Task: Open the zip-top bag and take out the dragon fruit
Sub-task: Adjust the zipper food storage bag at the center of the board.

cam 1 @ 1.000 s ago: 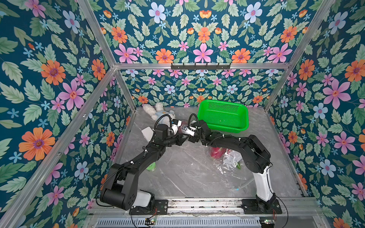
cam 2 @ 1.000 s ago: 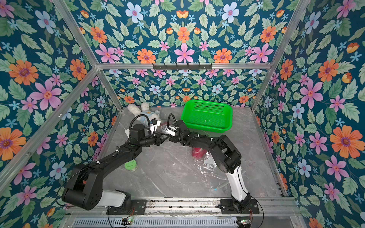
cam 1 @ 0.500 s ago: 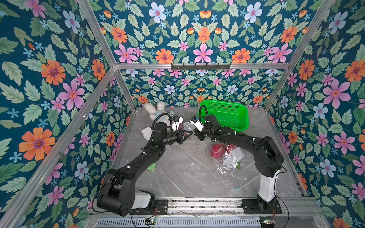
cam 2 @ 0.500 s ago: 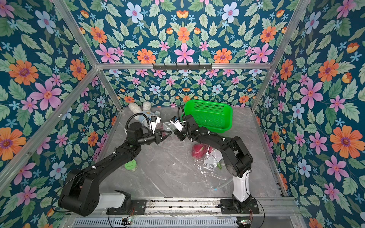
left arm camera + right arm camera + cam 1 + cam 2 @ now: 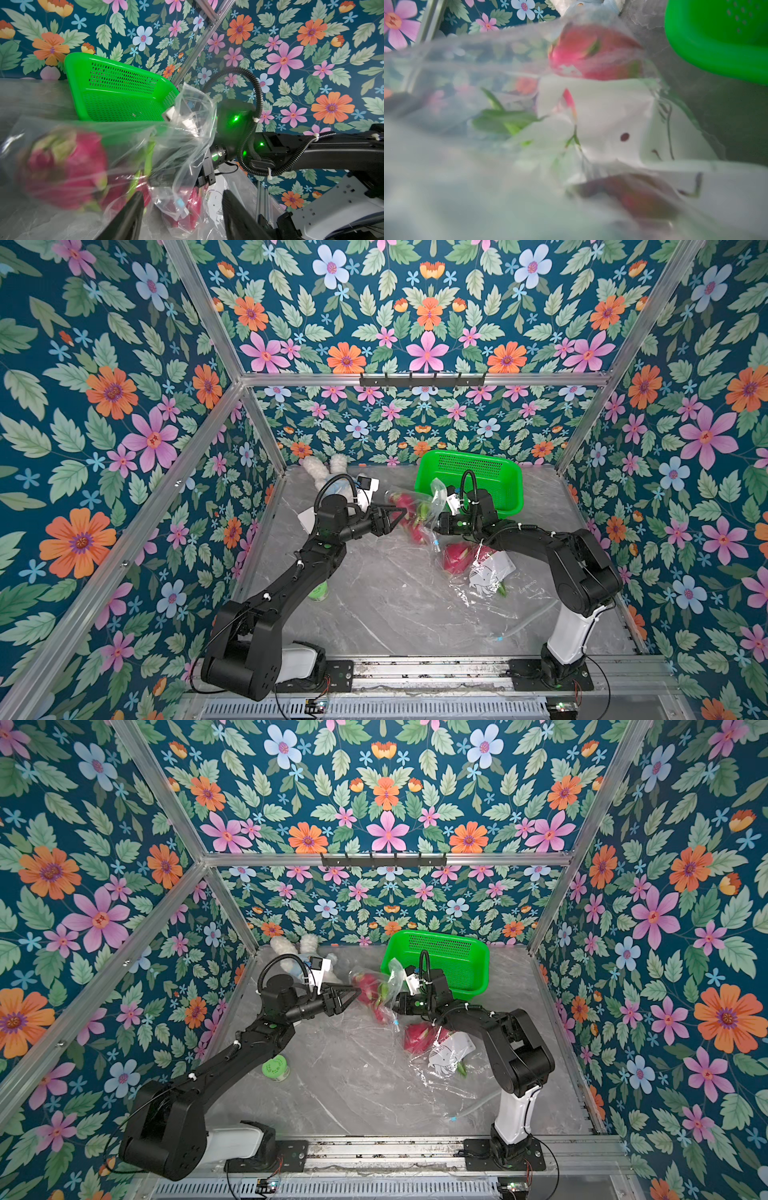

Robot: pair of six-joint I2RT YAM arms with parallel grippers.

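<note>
The left gripper (image 5: pixel 398 521) stands wide and holds nothing. The left wrist view shows its fingers (image 5: pixel 133 214), with a blue slider (image 5: pixel 179 202) seen between them. Just beside it, the zip-top bag (image 5: pixel 419 506) hangs above the table (image 5: pixel 374 605) near the back edge. Inside is a blurred magenta dragon fruit (image 5: pixel 64 166) with pale green scales. The right gripper (image 5: pixel 436 526) pinches the bag's film, which bunches over it. The top views show a second dragon fruit (image 5: pixel 457 558), lying in clear plastic right of centre. Smeared plastic fills the right wrist view. A green basket (image 5: pixel 469 466) sits at the back right.
</note>
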